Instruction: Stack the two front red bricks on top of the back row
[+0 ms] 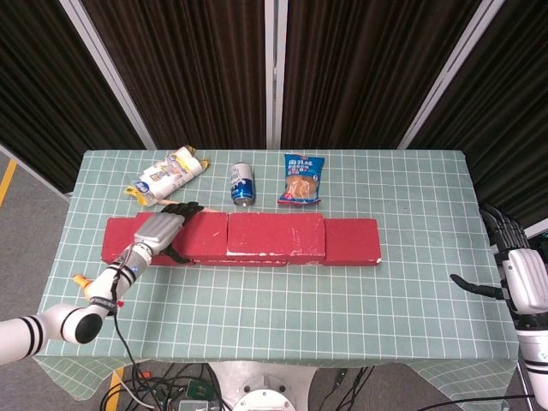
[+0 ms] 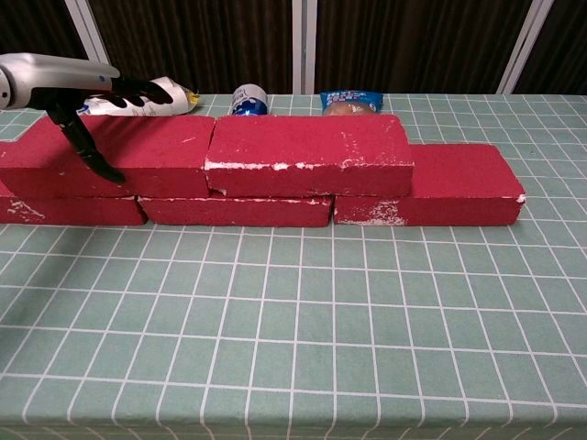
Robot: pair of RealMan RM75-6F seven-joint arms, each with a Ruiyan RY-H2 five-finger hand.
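Red bricks form a two-layer wall across the table. The left upper brick (image 1: 201,229) (image 2: 147,151) and the right upper brick (image 1: 274,233) (image 2: 307,151) lie side by side on the bottom row, whose left end brick (image 1: 116,244) and right end brick (image 1: 353,240) (image 2: 459,183) stick out. My left hand (image 1: 163,227) (image 2: 83,82) hovers over the left upper brick's left end with its fingers spread over the top. Its thumb (image 2: 92,151) hangs in front of the brick's face. My right hand (image 1: 518,274) stands open beyond the table's right edge.
Behind the wall lie a white and yellow snack pack (image 1: 167,175) (image 2: 174,92), a blue can (image 1: 242,182) (image 2: 246,99) and a blue snack bag (image 1: 301,178) (image 2: 348,101). The green checked tablecloth (image 1: 282,300) stretches in front of the bricks.
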